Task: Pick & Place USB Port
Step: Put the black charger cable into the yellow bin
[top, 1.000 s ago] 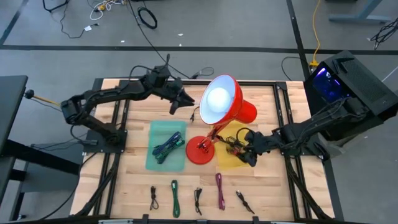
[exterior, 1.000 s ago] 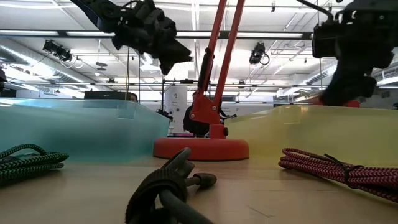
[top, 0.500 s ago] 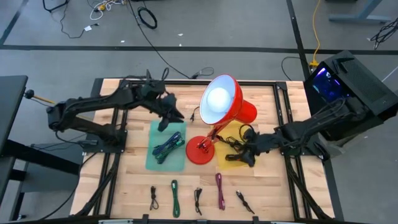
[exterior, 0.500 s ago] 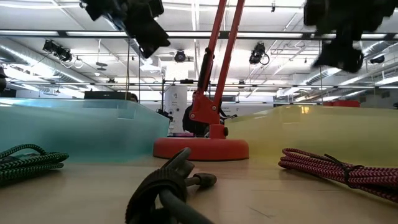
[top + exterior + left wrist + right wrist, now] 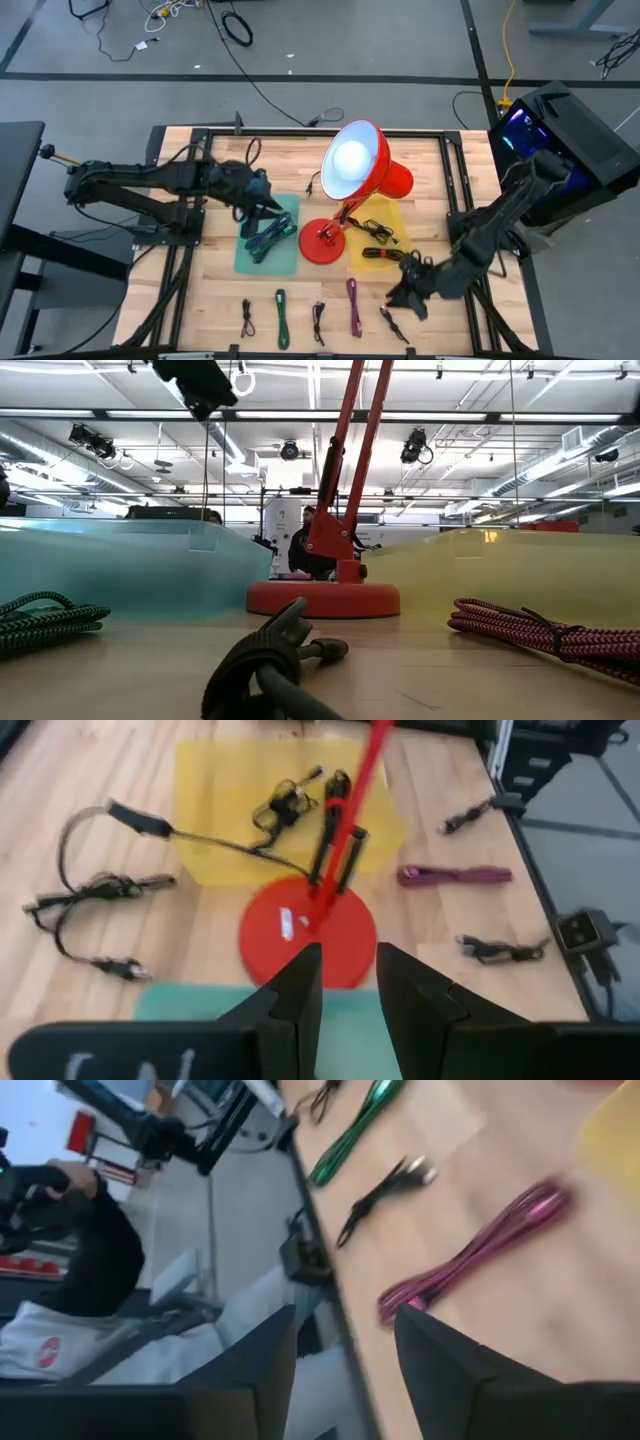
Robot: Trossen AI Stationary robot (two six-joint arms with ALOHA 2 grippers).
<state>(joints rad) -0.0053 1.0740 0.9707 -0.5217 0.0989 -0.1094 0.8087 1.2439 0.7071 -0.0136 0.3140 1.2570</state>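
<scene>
A pale wooden slatted table [image 5: 215, 290] fills the middle of the high view, with grey floor all round. At its centre stands a red desk lamp [image 5: 345, 180], flanked by a translucent green tray [image 5: 290, 262] to its left holding two bundled cables, one dark blue and one green, and a translucent yellow tray [image 5: 395, 215] to its right holding thin black cables [image 5: 372, 232].

Along the lower edge lies a row of bundled USB cables: a black one [image 5: 247, 318], a green one [image 5: 281, 318], another black [image 5: 319, 322], a magenta braided one [image 5: 353, 307] and a small black one [image 5: 392, 324].

The right gripper [image 5: 408, 293] hovers at lower right, well above the table, fingers apart and empty. The left gripper [image 5: 262, 203] sits over the green tray's upper edge, fingers a little apart, holding nothing.

These cables look light, floppy and apt to uncoil, so pinching the tied middle of a bundle seems safest.
</scene>
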